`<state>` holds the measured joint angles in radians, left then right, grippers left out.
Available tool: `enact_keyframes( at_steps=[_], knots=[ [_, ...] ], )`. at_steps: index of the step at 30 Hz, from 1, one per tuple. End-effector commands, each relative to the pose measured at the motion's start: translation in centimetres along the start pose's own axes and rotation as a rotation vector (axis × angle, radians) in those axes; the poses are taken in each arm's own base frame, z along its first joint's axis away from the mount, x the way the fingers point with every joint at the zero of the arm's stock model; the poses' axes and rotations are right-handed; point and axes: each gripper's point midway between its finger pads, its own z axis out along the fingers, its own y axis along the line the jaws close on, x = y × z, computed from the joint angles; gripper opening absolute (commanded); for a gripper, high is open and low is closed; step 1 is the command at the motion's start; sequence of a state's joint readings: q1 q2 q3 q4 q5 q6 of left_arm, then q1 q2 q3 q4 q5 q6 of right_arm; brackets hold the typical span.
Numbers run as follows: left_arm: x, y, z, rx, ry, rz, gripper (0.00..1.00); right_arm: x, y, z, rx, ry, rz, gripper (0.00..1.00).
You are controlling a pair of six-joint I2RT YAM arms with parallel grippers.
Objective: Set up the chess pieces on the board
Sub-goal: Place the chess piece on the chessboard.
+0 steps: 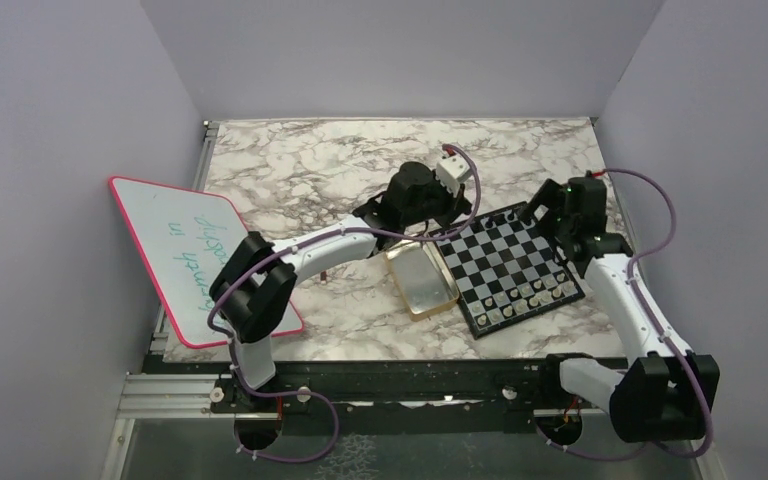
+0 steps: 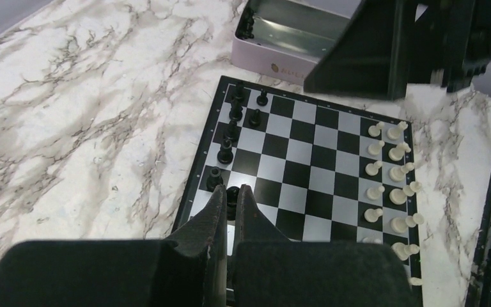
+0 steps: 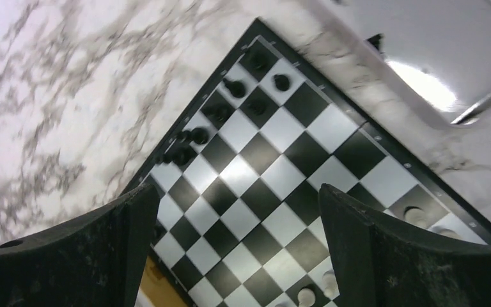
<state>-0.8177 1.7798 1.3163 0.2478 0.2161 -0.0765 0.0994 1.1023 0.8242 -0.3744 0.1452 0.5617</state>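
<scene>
The board lies on the marble table, also visible from above. Several black chess pieces stand along its left edge in the left wrist view, and several white chess pieces fill two rows at its right side. My left gripper is shut on a black chess piece, low over a square beside a black piece at the board's edge. My right gripper hangs open and empty above the board, over its far right part.
A gold tin, open and nearly empty, sits against the board's left side; it appears again at the top of the left wrist view. A pink-rimmed whiteboard lies at the left. The right arm looms over the board's far side.
</scene>
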Motion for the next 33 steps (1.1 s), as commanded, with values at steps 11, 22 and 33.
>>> enact_keyframes(
  at_steps=[11, 22, 33],
  knots=[
    [4.6, 0.4, 5.1, 0.046, -0.010, 0.036, 0.00, -5.7, -2.2, -0.9, 0.021, -0.111, 0.106, 1.00],
    [7.0, 0.7, 6.9, 0.052, -0.007, 0.012, 0.00, -5.0, -1.4, -0.5, -0.035, -0.083, 0.092, 1.00],
    [9.2, 1.6, 7.3, 0.002, -0.001, -0.028, 0.00, -5.0, -1.5, -0.8, -0.038, -0.089, 0.083, 1.00]
  ],
)
